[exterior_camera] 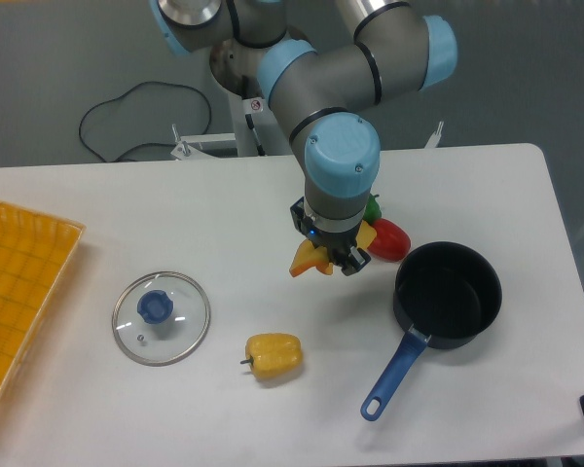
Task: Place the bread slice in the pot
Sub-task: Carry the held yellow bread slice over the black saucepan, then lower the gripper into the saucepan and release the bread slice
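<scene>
Camera view, frame centre: two-finger tool (pixel 329 259) clamped on flat yellow-orange bread slice (pixel 308 259), lifted for carrying right toward round black pot (pixel 448 294).

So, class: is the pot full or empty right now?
Empty. The pot shows only its bare black inside; the bread slice is outside it, held in the hand to its left.

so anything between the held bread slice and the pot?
Nothing visible. The gripper holds the bread slice above the table, left of the pot. The red pepper sits behind that line, beside the pot's rim.
</scene>
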{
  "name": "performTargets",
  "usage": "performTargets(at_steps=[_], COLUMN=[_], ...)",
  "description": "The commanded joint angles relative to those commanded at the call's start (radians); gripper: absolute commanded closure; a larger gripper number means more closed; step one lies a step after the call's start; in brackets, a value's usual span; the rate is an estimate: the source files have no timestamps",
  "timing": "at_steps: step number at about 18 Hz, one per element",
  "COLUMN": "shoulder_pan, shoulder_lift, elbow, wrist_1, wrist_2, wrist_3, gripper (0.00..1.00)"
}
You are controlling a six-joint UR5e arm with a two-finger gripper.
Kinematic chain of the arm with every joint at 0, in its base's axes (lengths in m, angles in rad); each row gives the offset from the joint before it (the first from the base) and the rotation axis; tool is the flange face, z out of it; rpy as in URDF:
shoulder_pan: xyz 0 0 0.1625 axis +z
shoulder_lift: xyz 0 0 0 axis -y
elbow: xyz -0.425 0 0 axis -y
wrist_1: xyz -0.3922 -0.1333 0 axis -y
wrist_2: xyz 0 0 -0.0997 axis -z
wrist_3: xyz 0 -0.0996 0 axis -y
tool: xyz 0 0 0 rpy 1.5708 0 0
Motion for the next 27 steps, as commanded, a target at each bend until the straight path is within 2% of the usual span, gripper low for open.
performTargets(at_steps=[2,6,10,16,20,22,25,27], shoulder_pan=[0.000,0.052,0.124,0.179,0.213,0.239,0.242,0.245], shoulder_lift=[0.005,0.025,-0.005,-0.012,-0.078,-0.101,-0.155,-0.170], elbow=[-0.017,-0.011,-0.002,0.011,0.051,0.055,0.055,0.052], wrist_1=[0.003,0.005,0.067,0.067,0.123,0.147,0.213,0.235], wrist_2=[0.000,0.000,0.009,0.011,0.012,0.011,0.011,0.011], wrist_3=[0.003,0.012,0.072,0.136,0.187,0.196,0.184,0.186], gripper=[1.00,1.00,1.00,1.00,1.00,1.00,1.00,1.00])
